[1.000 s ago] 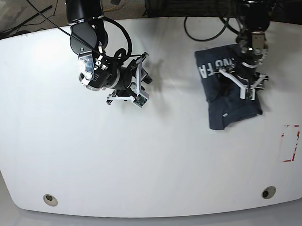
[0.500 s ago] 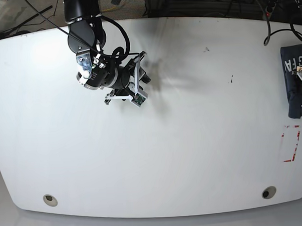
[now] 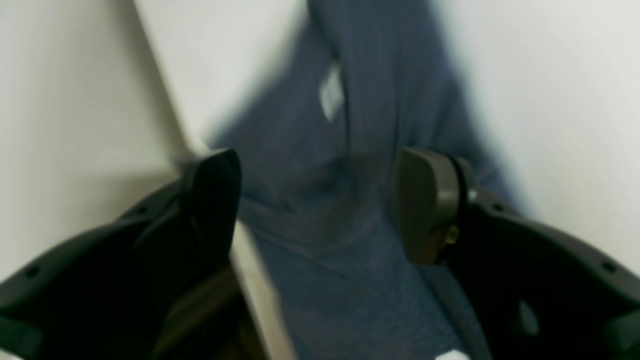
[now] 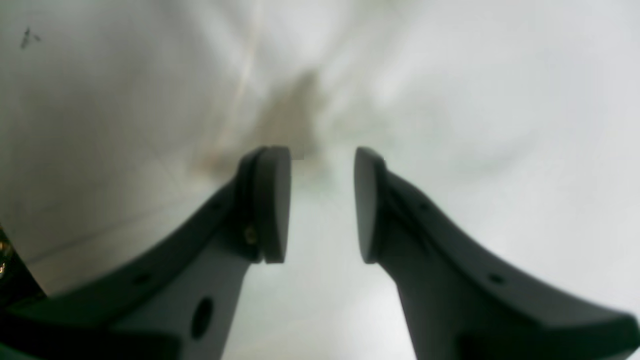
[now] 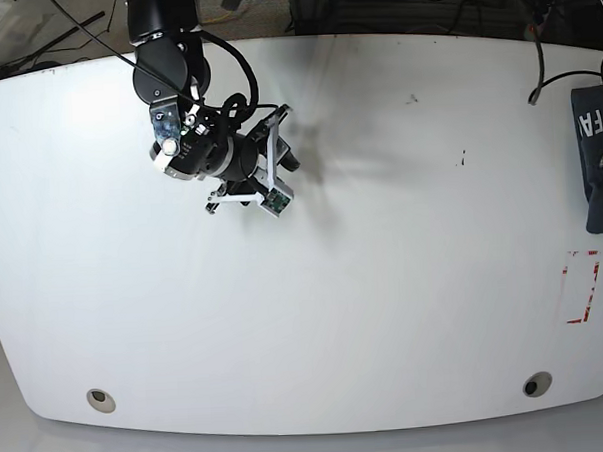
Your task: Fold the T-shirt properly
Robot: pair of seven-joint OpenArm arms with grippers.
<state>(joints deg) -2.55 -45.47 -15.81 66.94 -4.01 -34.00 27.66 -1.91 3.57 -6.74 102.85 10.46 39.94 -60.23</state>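
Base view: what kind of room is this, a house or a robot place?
Probably a robot lab or workshop, not a house. A big bare white table carries a black robot arm with a gripper, loose cables trail behind it, and red tape marks a spot near the T-shirt.

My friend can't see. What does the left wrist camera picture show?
A blurry dark blue T-shirt fills the middle, lying at the edge of a white table. The left gripper is open, with one dark finger on each side of the cloth.
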